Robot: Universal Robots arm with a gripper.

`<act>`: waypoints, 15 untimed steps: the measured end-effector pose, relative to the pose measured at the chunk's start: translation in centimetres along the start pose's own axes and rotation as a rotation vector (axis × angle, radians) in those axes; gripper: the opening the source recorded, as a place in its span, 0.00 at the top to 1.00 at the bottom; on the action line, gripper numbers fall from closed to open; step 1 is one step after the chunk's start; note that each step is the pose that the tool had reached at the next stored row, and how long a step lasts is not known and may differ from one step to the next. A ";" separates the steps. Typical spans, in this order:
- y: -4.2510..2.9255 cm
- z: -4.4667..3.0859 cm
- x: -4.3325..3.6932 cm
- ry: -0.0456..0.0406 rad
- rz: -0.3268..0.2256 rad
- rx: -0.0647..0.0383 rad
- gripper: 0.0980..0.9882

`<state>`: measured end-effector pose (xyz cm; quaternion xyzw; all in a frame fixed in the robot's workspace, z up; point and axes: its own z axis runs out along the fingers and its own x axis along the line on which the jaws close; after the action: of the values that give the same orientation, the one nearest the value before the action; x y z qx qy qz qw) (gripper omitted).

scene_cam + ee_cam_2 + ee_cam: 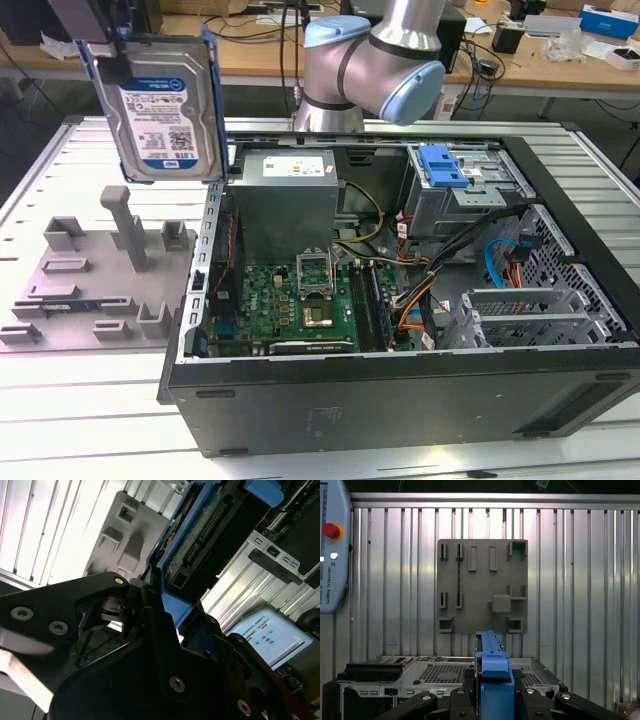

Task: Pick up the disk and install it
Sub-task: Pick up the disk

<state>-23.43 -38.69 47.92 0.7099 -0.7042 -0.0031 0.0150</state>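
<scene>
The disk (160, 105), a silver hard drive with a white-and-blue label in a bright blue bracket, hangs upright in the air at the exterior view's upper left, above the grey fixture plate (95, 270). My gripper (105, 50) is shut on its upper edge. In the first wrist view the blue bracket edge of the disk (492, 672) stands between the black fingers (462, 700). The second wrist view has the disk's connector side (200, 535) clamped by the gripper (155, 610).
The open computer case (400, 385) lies on the table, with the power supply (285, 195), the motherboard (300, 300) and a grey drive cage topped by a blue latch (445, 165). Cables (440, 270) run across the inside. A teach pendant (332, 545) hangs beyond the table.
</scene>
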 end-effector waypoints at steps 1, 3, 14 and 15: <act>-0.27 0.00 0.17 0.0001 0.000 0.000 0.70; -0.95 -0.02 0.57 0.0006 0.000 0.000 0.70; -4.84 -0.07 3.10 0.0022 0.000 0.000 0.70; -5.24 -0.07 3.38 0.0024 0.000 0.000 0.70</act>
<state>-18.16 -42.03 47.91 0.7100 -0.7041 -0.0022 0.0159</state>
